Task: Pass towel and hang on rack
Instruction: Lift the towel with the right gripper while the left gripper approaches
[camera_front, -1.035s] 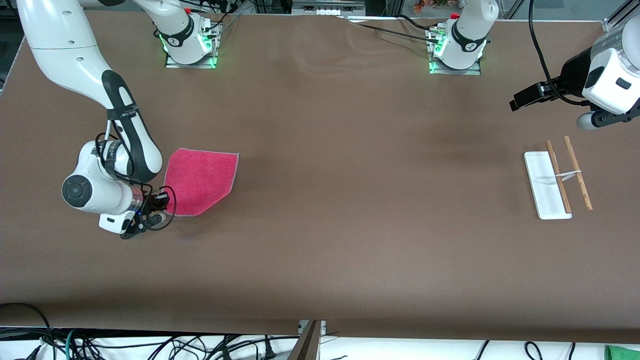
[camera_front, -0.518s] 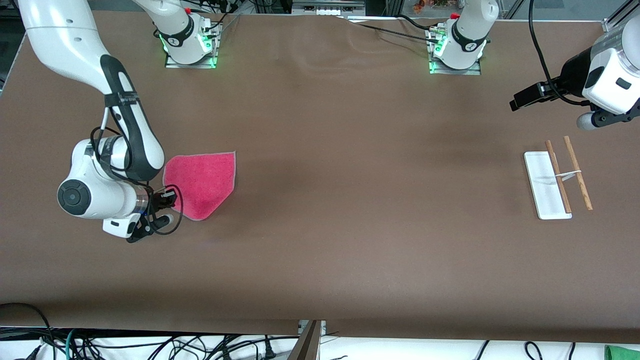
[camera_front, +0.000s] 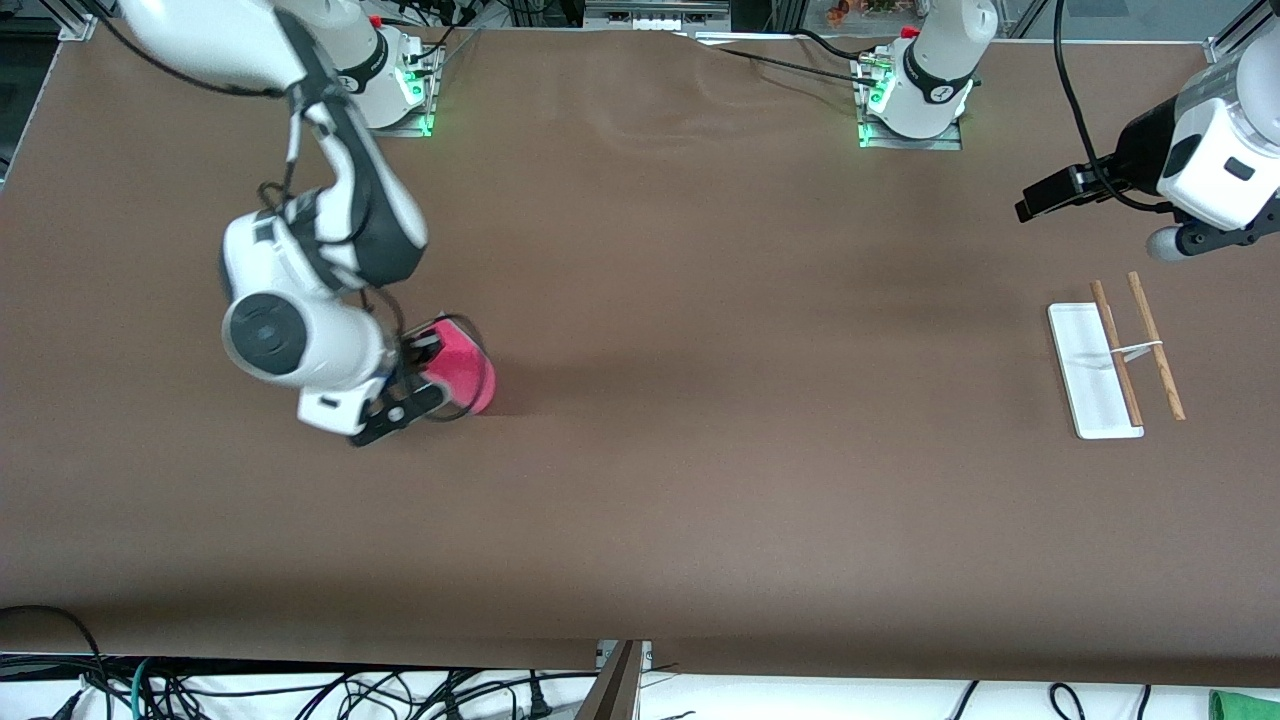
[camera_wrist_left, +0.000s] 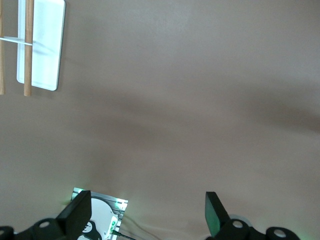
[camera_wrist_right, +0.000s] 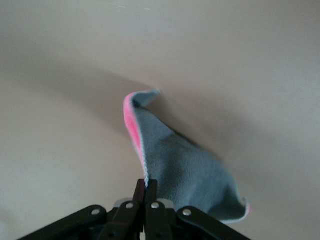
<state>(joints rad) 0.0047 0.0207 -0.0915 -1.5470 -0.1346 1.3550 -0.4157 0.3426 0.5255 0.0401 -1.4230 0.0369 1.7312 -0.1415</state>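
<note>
Towel (camera_front: 462, 366) hung in the air from the right hand (camera_front: 428, 372), pinched at one edge, above the tabletop (camera_front: 700, 480) toward the right arm's end. The right hand's fingers (camera_wrist_right: 145, 197) were pressed fully together on the cloth's thin grey edging. In the right wrist view the towel drooped away from the grip, folding on itself so that its dark grey face showed with a strip of pink-red along one side.

The rack (camera_front: 1115, 355) stood well apart from the towel, on the tabletop toward the left arm's end, its two wooden rods side by side over the white base. The left hand (camera_wrist_left: 147, 215) waited in the air near the rack, its two fingers spread wide apart and holding nothing.

Judging by how it sagged, the towel looked light, soft and limp, with no stiffness of its own, and fuzzy rather than slippery. For the pass, a free corner or edge hanging clear of the right hand's fingers seemed the best place for the left hand to take hold.
</note>
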